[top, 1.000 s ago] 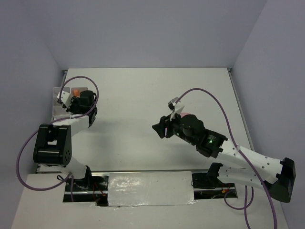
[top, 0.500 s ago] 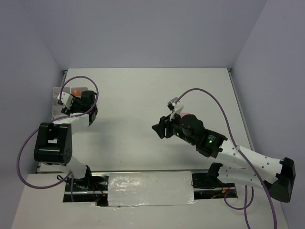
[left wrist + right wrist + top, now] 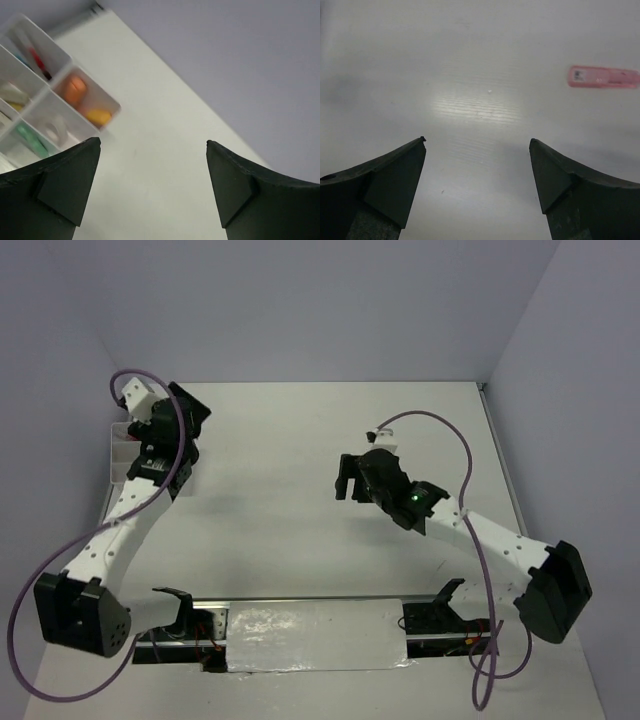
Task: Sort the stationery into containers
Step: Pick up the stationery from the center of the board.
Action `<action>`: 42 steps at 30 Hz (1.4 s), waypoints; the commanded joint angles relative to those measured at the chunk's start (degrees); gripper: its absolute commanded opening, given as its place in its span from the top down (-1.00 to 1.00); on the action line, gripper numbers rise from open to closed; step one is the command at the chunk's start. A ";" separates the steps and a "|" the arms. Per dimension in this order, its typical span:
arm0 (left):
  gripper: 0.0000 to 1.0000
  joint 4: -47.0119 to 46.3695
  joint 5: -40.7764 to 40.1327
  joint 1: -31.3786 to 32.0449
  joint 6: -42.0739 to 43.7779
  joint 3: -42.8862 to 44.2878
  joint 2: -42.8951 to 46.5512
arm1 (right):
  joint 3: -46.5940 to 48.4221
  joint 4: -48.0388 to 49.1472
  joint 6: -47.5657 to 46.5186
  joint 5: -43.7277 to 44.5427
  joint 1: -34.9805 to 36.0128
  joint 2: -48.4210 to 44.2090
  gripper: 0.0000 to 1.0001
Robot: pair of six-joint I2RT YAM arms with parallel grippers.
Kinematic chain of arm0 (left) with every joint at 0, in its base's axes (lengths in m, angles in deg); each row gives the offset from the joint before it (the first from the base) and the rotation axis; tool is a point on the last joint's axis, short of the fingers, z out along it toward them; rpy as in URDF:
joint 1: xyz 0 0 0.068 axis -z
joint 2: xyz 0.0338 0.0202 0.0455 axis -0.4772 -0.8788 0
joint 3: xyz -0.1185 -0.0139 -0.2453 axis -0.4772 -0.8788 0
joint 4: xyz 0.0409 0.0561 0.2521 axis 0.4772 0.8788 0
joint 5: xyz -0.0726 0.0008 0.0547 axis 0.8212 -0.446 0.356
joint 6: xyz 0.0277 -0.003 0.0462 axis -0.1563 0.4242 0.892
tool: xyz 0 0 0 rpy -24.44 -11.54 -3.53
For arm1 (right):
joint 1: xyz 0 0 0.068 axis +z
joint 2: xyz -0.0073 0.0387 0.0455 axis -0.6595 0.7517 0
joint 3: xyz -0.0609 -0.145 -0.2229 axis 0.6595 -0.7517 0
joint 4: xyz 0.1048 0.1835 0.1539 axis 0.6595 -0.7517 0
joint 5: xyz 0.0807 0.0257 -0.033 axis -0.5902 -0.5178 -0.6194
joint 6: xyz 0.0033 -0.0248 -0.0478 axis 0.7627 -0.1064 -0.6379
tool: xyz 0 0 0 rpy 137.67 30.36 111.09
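Observation:
The white container [image 3: 75, 112] with six compartments lies at the upper left of the left wrist view. It holds orange markers [image 3: 75, 89], a red pen [image 3: 39, 57], a clear tape ring [image 3: 55, 130] and a green marker [image 3: 30, 140]. In the top view the left arm mostly covers the container [image 3: 118, 445] at the table's left edge. My left gripper [image 3: 153, 142] is open and empty, raised beside the container [image 3: 188, 410]. A pink marker [image 3: 603, 76] lies flat on the table, ahead and to the right of my right gripper [image 3: 477, 140]. That gripper is open, empty, and hangs over mid-table [image 3: 347, 478].
Lilac walls close the table on the left, back and right. The back wall rises just beyond the left gripper. A strip of silver tape [image 3: 315, 635] covers the near edge between the arm bases. Purple cables loop off both arms.
The left gripper opened wide and lifted up and back from over the container. The right gripper opened wider and the arm swung back; the pink marker no longer shows from above.

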 commanded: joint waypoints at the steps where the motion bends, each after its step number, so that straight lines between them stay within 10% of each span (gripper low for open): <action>1: -0.99 8.57 18.76 4.70 7.74 -4.66 4.23 | 6.85 -11.02 9.75 9.74 -2.78 4.83 -0.85; 12: -0.99 30.80 20.21 28.97 15.40 -3.62 13.99 | 14.33 -24.03 40.08 13.09 -17.54 18.36 -0.88; 33: -0.99 29.42 24.59 28.98 21.38 -11.96 27.19 | 27.43 -31.26 48.71 8.62 -26.61 43.69 -0.67; 42: -0.99 29.50 24.24 29.07 21.12 -12.23 28.68 | 24.53 -29.59 47.66 7.38 -26.78 43.08 0.02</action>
